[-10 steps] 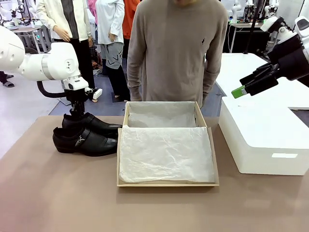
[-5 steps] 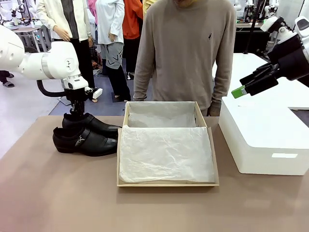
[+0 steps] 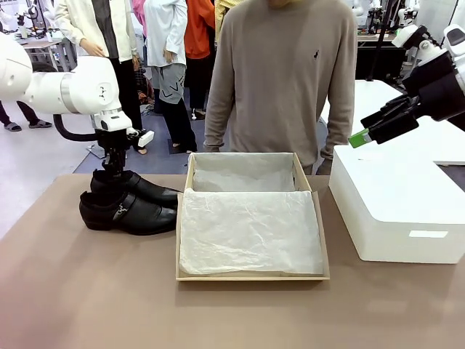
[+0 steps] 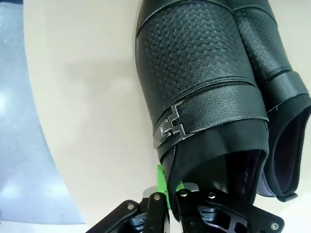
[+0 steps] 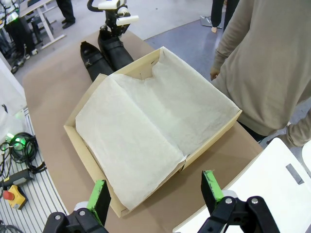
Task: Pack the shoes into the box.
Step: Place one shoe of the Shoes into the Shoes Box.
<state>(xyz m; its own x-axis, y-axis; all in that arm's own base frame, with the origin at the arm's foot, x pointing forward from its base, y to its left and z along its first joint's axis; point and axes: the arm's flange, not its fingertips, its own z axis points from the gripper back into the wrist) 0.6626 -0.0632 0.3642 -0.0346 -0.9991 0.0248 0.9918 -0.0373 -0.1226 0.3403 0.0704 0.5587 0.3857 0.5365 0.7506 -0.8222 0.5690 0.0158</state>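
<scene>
Two glossy black shoes lie side by side at the table's left, toes toward the box: the near shoe with a metal buckle and the far shoe. My left gripper is shut on the far shoe's heel collar; in the left wrist view its fingers pinch the collar of the far shoe, with the near shoe beside it. The tan box sits mid-table, lined with white tissue. High above the white box, my right gripper hangs open, and the tan box lies to its left.
A large white box stands at the right. A person in a beige sweater stands at the far edge behind the tan box, hands hanging near its back corners. Bare tabletop lies in front.
The left gripper has lifted the far shoe's heel slightly. The person has shifted a little to the right. The right arm has not moved.
</scene>
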